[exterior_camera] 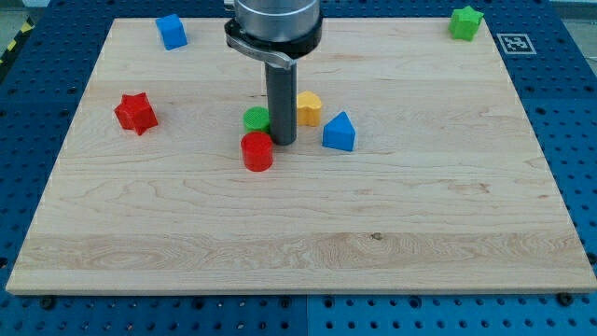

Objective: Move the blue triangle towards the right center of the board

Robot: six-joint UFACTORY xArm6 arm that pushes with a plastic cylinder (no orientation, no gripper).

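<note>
Left of blue triangle [339,133], my tip [284,142] sits among green, red, yellow blocks, positioned to push rightward; no claw.

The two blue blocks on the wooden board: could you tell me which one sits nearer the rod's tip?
The blue triangular block, just to the view's right of my tip beside the yellow block; the other blue block sits far off at the view's top left.
</note>
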